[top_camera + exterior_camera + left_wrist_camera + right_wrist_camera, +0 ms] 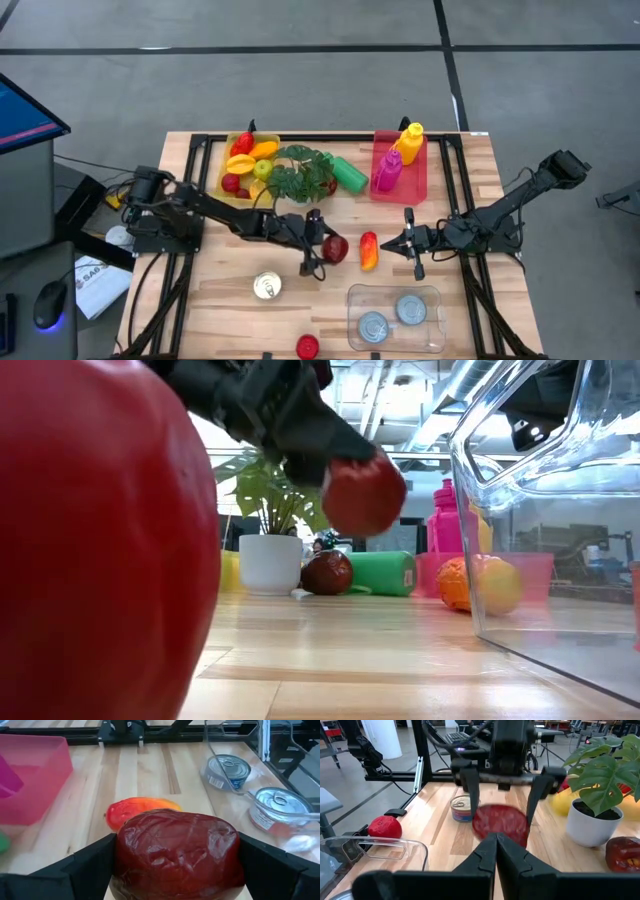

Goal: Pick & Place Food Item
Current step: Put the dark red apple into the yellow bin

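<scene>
No writing is legible; the left tool (322, 247) grips a dark red fruit (335, 248), the right tool (392, 243) is closed, empty.

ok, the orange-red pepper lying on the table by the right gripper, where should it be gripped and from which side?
Grip the orange-red pepper across its narrow middle, coming straight down from above. It lies flat and elongated on the wooden table, so its long sides are open. The shut right gripper sits beside it.

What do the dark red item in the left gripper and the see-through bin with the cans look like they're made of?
Dark red item: likely a plastic toy food, glossy with a wrinkled, film-like skin that catches highlights. Clear bin: looks like rigid transparent plastic, with shiny rounded edges; the cans show through it. The left gripper holds the item off the table.
</scene>
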You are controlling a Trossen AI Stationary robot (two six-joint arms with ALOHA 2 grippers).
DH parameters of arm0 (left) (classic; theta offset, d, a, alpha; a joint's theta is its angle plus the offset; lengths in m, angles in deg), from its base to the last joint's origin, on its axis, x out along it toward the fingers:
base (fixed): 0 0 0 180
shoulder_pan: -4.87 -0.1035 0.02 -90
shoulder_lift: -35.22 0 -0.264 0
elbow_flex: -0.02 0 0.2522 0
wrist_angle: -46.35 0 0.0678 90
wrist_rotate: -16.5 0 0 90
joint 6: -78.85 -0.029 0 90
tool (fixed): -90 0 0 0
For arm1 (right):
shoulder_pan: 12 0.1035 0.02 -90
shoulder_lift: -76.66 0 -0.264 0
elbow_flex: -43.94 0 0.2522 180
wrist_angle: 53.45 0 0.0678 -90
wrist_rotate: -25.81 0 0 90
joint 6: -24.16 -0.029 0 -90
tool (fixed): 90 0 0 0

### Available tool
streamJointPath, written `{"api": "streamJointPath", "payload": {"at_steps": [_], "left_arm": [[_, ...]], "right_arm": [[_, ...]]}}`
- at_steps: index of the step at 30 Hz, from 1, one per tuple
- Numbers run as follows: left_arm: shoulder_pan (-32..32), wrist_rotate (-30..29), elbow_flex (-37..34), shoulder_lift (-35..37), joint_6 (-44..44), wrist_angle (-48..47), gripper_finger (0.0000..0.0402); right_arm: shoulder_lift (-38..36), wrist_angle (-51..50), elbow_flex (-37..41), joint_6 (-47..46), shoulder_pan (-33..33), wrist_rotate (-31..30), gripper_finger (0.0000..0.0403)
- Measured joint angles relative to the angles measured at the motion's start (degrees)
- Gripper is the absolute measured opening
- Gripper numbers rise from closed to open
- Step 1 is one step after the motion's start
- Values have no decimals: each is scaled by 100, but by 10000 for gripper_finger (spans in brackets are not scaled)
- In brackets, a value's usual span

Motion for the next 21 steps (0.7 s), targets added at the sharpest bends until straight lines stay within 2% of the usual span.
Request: {"api": "streamJointPath", "payload": {"at_steps": [6, 21], "left_arm": [[0, -4, 4, 684, 429, -676, 357], [0, -99, 7, 2076, 2211, -4037, 357]], "right_arm": [[0, -35, -1, 0, 0, 0, 5], [0, -59, -2, -2, 0, 0, 5]]}}
